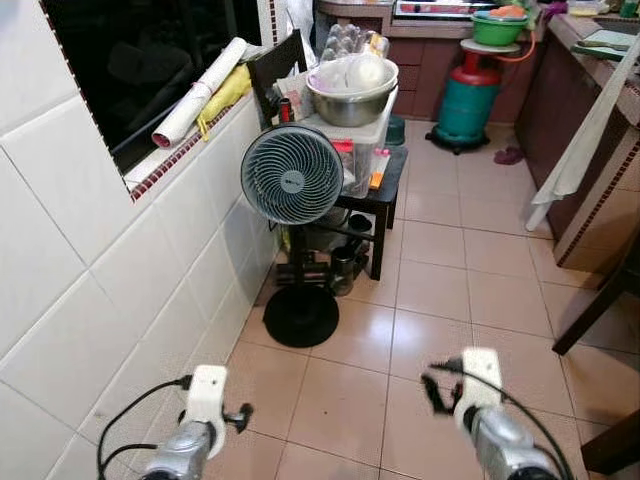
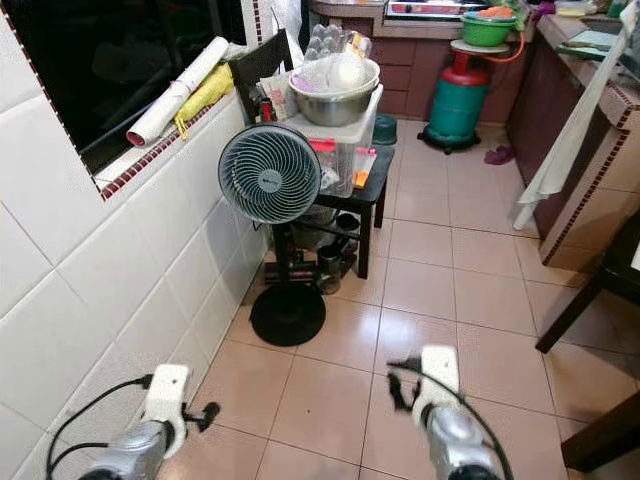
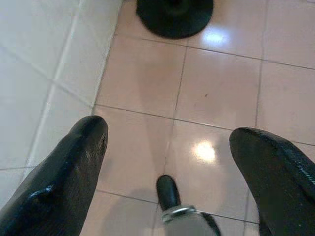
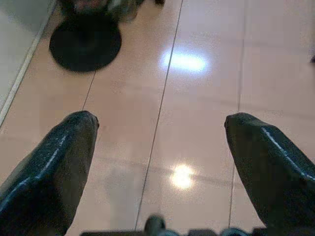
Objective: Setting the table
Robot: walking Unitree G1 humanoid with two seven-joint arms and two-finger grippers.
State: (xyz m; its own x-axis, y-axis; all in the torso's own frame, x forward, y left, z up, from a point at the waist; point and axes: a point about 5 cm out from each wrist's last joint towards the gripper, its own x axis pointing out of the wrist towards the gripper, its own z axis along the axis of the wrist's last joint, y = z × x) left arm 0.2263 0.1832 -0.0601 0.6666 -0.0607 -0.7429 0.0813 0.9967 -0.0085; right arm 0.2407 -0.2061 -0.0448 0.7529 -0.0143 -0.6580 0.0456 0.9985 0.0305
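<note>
Task barely begun, by look of it. Left hand [image 3: 167, 142] and right hand [image 4: 160, 135]: fingers apart, empty, hovering over tiled floor [image 1: 440, 300]. No tableware held. Steel bowl [image 1: 351, 100] sits on plastic box atop black chair [image 1: 388, 185] behind standing fan [image 1: 292, 175]. Everything left: fetch, carry, lay out.

You see the left gripper [image 3: 167, 162] with its two black fingers [image 3: 64, 172] spread wide apart over the pink tiled floor [image 3: 221, 93]. A round black fan base [image 3: 174, 17] stands further on, near the white tiled wall [image 3: 34, 73].
</note>
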